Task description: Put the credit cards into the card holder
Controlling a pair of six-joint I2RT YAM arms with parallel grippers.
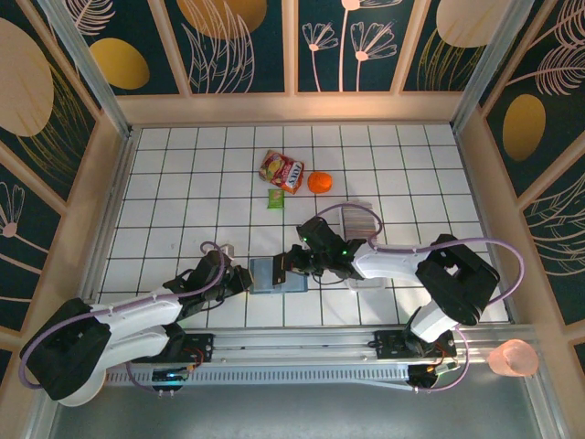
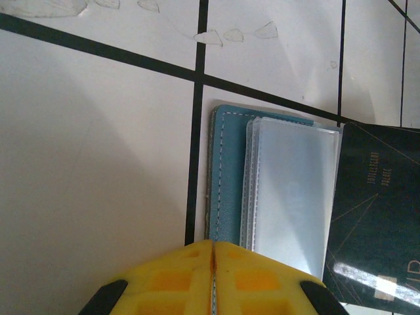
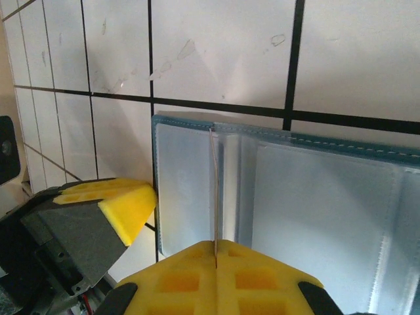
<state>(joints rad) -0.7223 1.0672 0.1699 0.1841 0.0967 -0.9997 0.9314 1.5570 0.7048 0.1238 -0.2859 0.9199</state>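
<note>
The teal card holder (image 1: 271, 275) lies open on the white tiles between my two grippers, its clear pockets (image 2: 292, 190) facing up. My right gripper (image 1: 291, 261) is shut on a dark credit card (image 2: 377, 210) with gold lettering. In the right wrist view the card (image 3: 213, 190) shows edge-on, standing upright over the card holder (image 3: 315, 203) near its left pockets. My left gripper (image 2: 213, 246) is shut, its yellow tips resting at the card holder's (image 2: 228, 170) near edge. Both left fingertips pinch that edge.
Farther back on the tiles lie a red snack packet (image 1: 281, 170), an orange (image 1: 320, 182), a small green packet (image 1: 274, 198) and a clear plastic tray (image 1: 361, 219). A pink cup (image 1: 514, 358) sits outside the enclosure at the front right. Wooden walls surround the tiled floor.
</note>
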